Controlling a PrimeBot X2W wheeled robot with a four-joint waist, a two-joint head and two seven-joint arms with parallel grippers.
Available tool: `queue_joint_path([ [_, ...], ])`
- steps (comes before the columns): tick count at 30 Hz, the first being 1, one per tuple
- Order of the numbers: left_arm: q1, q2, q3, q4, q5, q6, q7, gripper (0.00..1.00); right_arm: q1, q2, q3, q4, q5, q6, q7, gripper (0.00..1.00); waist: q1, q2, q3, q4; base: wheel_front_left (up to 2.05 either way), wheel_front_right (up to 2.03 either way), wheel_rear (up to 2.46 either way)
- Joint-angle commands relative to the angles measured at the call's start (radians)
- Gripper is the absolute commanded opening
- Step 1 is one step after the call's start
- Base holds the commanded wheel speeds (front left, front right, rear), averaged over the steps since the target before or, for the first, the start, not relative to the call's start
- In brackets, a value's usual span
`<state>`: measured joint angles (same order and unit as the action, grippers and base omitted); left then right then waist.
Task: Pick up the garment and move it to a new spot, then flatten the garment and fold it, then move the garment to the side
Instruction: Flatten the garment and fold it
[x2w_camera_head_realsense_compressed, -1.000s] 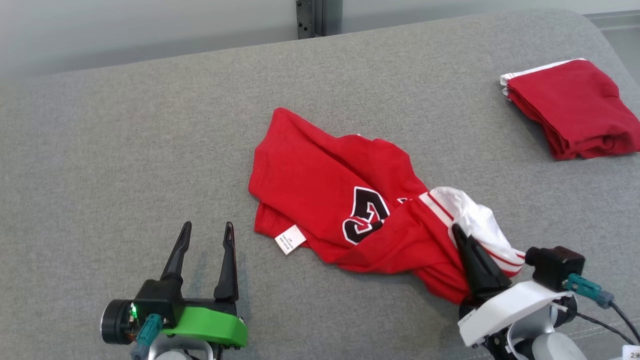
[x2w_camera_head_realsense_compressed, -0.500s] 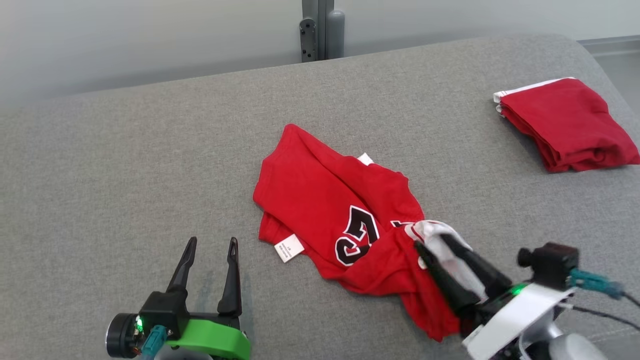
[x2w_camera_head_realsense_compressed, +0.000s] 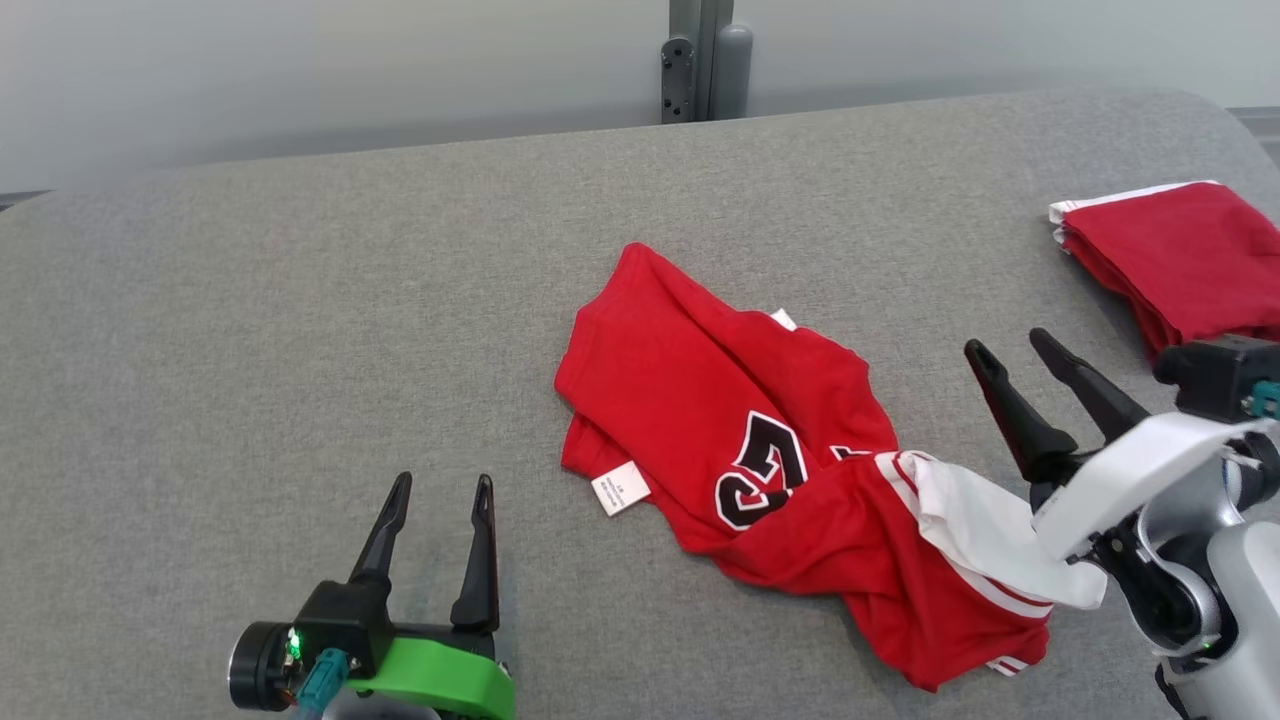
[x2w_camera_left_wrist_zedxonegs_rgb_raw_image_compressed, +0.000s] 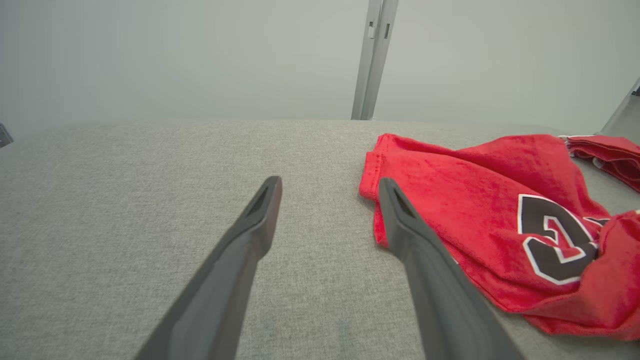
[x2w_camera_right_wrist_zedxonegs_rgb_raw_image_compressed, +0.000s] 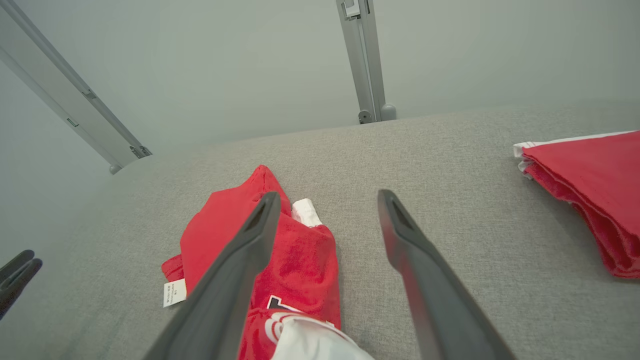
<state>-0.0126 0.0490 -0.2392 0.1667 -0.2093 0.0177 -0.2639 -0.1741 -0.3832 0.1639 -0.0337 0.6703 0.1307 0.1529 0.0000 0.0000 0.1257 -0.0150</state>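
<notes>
A crumpled red garment (x2w_camera_head_realsense_compressed: 720, 420) with a black-and-white number and a white sleeve lies on the grey cushioned surface (x2w_camera_head_realsense_compressed: 250, 330), its white label facing up at the near left. My right gripper (x2w_camera_head_realsense_compressed: 1008, 344) is open, raised just right of the garment with nothing between its fingers; the white sleeve (x2w_camera_head_realsense_compressed: 985, 535) lies under its wrist. My left gripper (x2w_camera_head_realsense_compressed: 442, 483) stands open at the lower left, apart from the cloth. The garment's red edge (x2w_camera_left_wrist_zedxonegs_rgb_raw_image_compressed: 450, 185) lies just right of the left gripper (x2w_camera_left_wrist_zedxonegs_rgb_raw_image_compressed: 330, 182); the garment (x2w_camera_right_wrist_zedxonegs_rgb_raw_image_compressed: 295, 260) lies below the right gripper (x2w_camera_right_wrist_zedxonegs_rgb_raw_image_compressed: 325, 197).
A folded red garment (x2w_camera_head_realsense_compressed: 1175, 255) with a white edge rests at the far right of the surface, also in the right wrist view (x2w_camera_right_wrist_zedxonegs_rgb_raw_image_compressed: 590, 185). A grey metal post (x2w_camera_head_realsense_compressed: 705, 60) stands behind the back edge. Bare grey fabric stretches left of the crumpled garment.
My right gripper opened, let go of the white sleeve end and lifted away to the right; the garment dropped back onto the surface. The head view also shifted.
</notes>
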Motion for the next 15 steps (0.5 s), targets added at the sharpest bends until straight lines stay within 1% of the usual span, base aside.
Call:
queue_joint_path([
  [1,-0.019,0.003,-0.004,-0.003,-0.009,0.003,-0.001,1.00,-0.046,-0.008,0.026,0.050,-0.006,0.000,0.023,1.00,0.0000,0.0000,0.024,0.030,0.00,0.00,0.00],
  [4,-0.032,0.003,-0.009,-0.003,-0.012,0.007,-0.001,1.00,-0.134,-0.026,0.106,0.163,-0.004,0.000,0.073,1.00,0.0000,0.0000,0.045,0.059,0.00,0.00,0.00],
  [8,-0.050,0.003,-0.016,-0.006,-0.017,0.011,-0.001,1.00,-0.239,-0.058,0.230,0.298,0.028,0.000,0.163,1.00,0.0000,0.0000,0.073,0.102,0.00,0.00,0.00],
  [11,-0.059,0.003,-0.022,-0.009,-0.021,0.017,-0.001,1.00,-0.308,-0.089,0.318,0.366,0.060,0.000,0.222,1.00,0.0000,0.0000,0.091,0.132,0.00,0.00,0.00],
  [14,-0.067,0.003,-0.028,-0.011,-0.030,0.021,-0.001,1.00,-0.363,-0.115,0.391,0.410,0.088,0.000,0.252,1.00,0.0000,0.0000,0.101,0.153,0.00,0.00,0.00],
  [15,-0.070,0.003,-0.028,-0.010,-0.033,0.023,-0.001,1.00,-0.385,-0.121,0.414,0.424,0.095,0.000,0.253,0.95,0.0000,0.0000,0.104,0.160,0.00,0.00,0.00],
])
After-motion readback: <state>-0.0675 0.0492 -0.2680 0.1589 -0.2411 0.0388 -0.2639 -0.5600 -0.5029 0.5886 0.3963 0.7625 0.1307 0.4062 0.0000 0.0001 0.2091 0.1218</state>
